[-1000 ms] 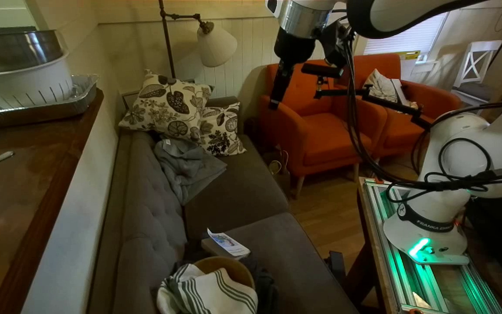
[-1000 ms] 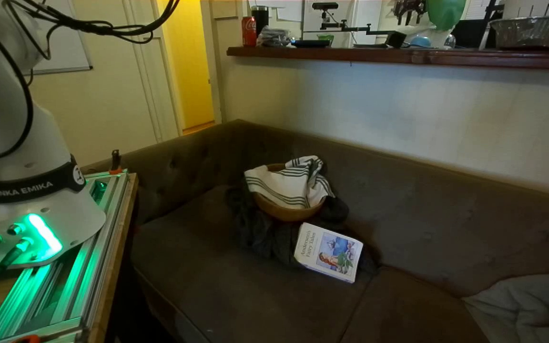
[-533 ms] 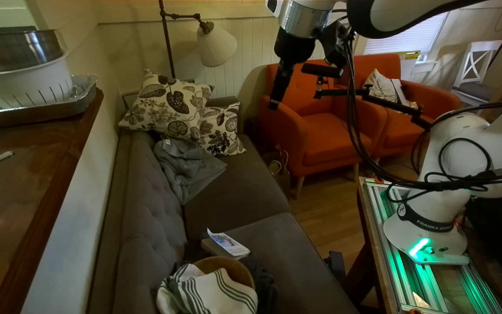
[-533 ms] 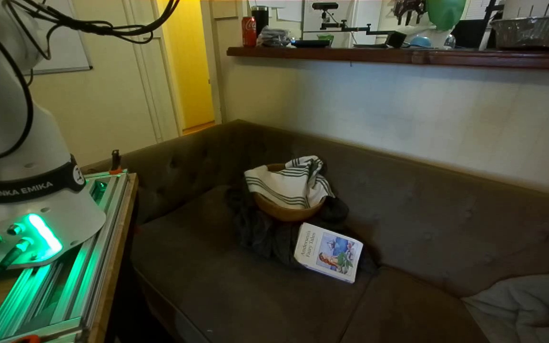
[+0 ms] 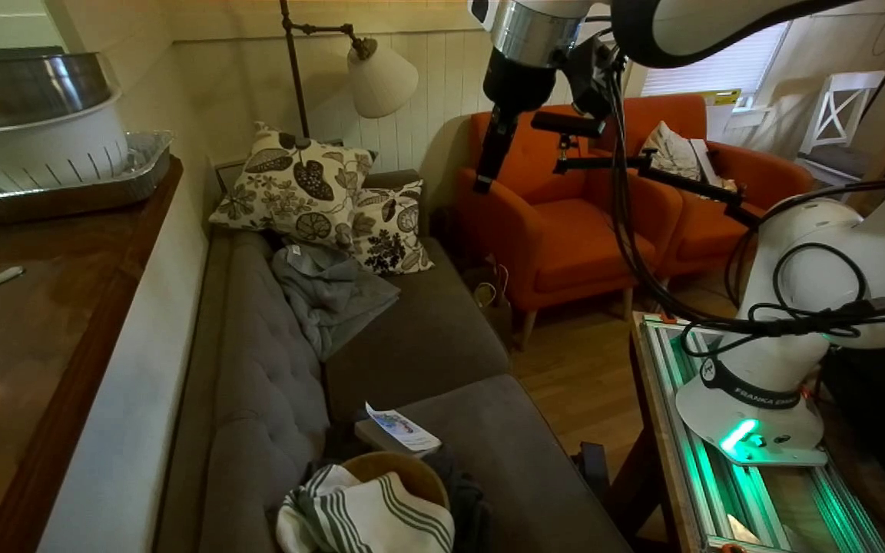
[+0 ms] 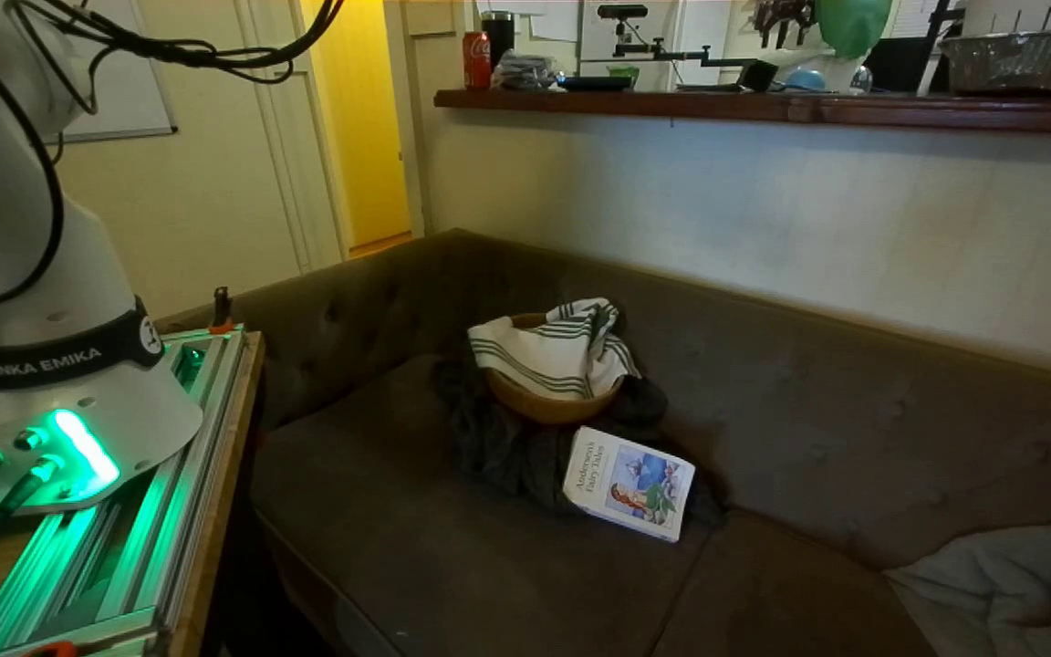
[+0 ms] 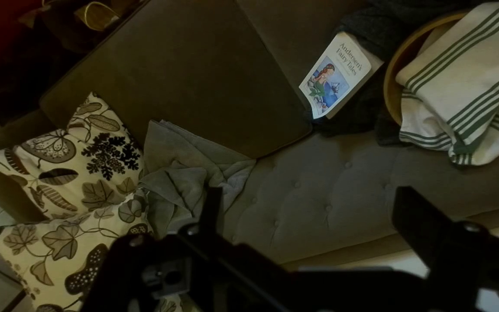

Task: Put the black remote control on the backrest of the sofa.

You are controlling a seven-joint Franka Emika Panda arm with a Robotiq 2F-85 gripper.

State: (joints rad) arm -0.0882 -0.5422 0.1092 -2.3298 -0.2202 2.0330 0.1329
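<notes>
The grey-brown sofa [image 5: 435, 330] runs away from the camera in an exterior view, its buttoned backrest [image 5: 258, 384] along the wall side. The same backrest [image 6: 854, 401] spans the right half in an exterior view. My gripper [image 5: 483, 183] hangs high, in front of the orange armchair, pointing down. In the wrist view the gripper [image 7: 310, 190] stands open, fingers wide apart, with only the backrest [image 7: 301, 203] seen far behind the gap. Nothing is held. I cannot make out the black remote control in any view; it is hidden or out of view.
A book [image 6: 630, 484] and a wooden bowl [image 6: 548, 406] with a striped towel [image 6: 553, 360] rest on dark cloth on the seat. Patterned cushions [image 5: 304, 188] and a grey blanket [image 5: 335, 288] occupy the far end. A wooden counter [image 5: 74, 307] rises behind the backrest.
</notes>
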